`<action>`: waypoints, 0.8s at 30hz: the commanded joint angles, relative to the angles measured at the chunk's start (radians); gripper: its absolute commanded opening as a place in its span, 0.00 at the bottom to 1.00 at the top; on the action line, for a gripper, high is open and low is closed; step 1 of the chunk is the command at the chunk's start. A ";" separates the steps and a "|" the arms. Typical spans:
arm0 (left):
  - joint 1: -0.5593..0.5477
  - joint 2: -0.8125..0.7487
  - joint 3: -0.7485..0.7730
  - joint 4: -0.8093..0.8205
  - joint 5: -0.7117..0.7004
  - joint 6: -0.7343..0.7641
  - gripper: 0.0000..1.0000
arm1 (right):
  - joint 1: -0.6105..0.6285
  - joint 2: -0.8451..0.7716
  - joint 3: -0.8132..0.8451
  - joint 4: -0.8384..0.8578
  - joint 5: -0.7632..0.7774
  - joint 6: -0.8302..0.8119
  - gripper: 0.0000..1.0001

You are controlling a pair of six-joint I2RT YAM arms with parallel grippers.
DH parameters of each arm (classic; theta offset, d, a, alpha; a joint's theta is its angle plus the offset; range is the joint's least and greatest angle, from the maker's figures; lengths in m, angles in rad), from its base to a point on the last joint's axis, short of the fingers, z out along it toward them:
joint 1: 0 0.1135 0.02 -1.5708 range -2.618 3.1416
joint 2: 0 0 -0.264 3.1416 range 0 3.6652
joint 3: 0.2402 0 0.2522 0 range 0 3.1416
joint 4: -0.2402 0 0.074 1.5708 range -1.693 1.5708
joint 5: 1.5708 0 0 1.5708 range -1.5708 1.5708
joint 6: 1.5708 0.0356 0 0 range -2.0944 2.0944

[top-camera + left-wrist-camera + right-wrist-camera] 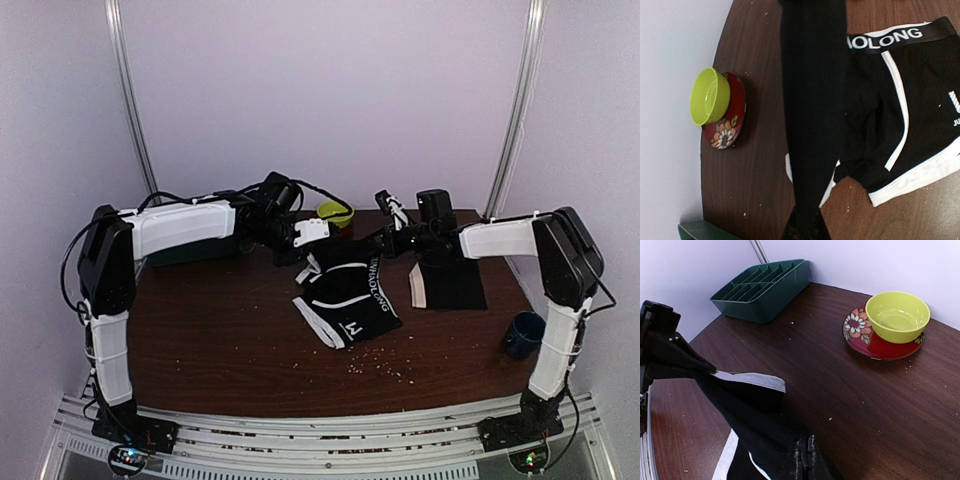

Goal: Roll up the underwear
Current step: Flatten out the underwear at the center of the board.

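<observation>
The strapped underwear [347, 297], black with white trim and a lettered waistband, lies mid-table with its far edge lifted. My left gripper [314, 258] is shut on one end of that edge. In the left wrist view, black fabric [815, 100] stretches away from the jaws [807, 227]. My right gripper [386, 243] is shut on the other end, its fingers [800, 460] pinched on the black cloth [760, 435]. The plain black underwear [452, 281], with one white band, lies flat under my right arm.
A yellow-green bowl [897, 316] sits on a red flowered plate [855, 330] at the back edge; the bowl also shows in the left wrist view [710, 96]. A green divided tray [760, 287] stands at the back left. A blue mug [523, 334] stands at the right edge. Crumbs are scattered near the front.
</observation>
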 commanded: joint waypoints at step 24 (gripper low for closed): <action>-0.050 -0.867 -0.321 0.036 0.160 0.030 0.00 | 0.416 -0.729 -0.293 0.138 0.104 0.147 0.00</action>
